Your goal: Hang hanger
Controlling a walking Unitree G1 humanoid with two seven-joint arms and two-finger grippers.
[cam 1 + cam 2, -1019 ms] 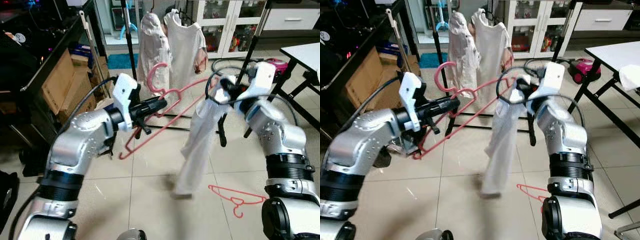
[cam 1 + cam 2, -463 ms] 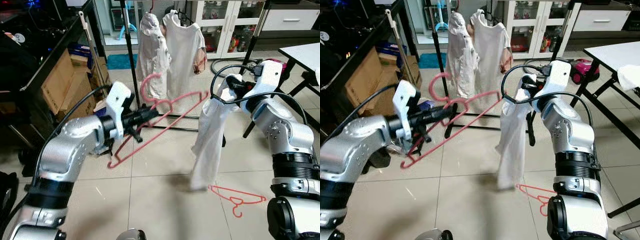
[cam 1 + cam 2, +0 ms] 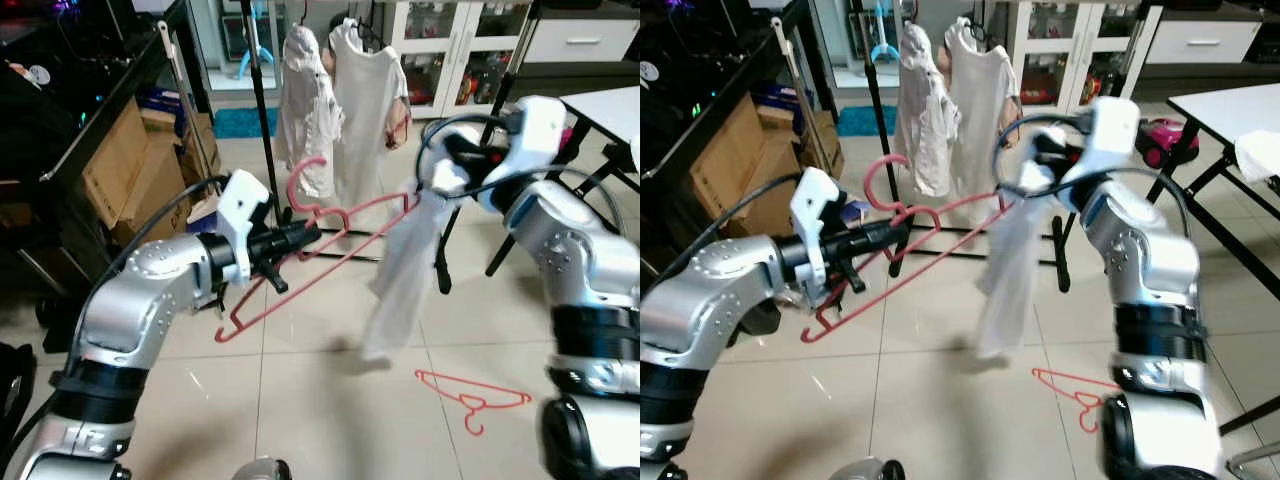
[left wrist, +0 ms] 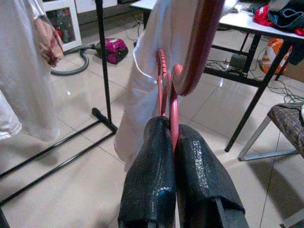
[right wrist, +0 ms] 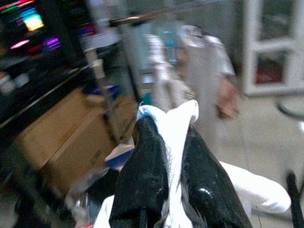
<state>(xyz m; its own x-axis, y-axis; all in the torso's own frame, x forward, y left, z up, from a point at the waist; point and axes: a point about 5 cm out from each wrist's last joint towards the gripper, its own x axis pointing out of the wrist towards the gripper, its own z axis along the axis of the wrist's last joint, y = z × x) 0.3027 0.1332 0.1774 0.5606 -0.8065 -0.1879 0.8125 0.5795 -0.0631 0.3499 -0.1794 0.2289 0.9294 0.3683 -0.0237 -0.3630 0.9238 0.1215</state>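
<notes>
Hanger (image 3: 320,250), pink and thin-wired, is held in mid-air over the tiled floor (image 3: 300,400), its long axis slanting from a low end near the left forearm up toward the right arm, with the hook curling upward toward the black clothes rack (image 3: 262,90). That rack stands ahead with two white garments (image 3: 340,100) already hanging on it, and open tile lies between it and the robot; cardboard boxes (image 3: 130,160) and dark shelving close the left side, while a white table (image 3: 610,105) on black legs bounds the right. Both silver arms are raised and bent inward at chest height. The left gripper (image 4: 170,137) has its fingers pressed together on the hanger's neck just below the hook. The right gripper (image 5: 173,128) pinches a fold of a white shirt (image 3: 400,270), which hangs limp below it, its lower hem clear of the floor; the hanger's upper end reaches to the shirt's top. A second pink hanger (image 3: 470,395) lies flat on the tile near the robot's right side.
</notes>
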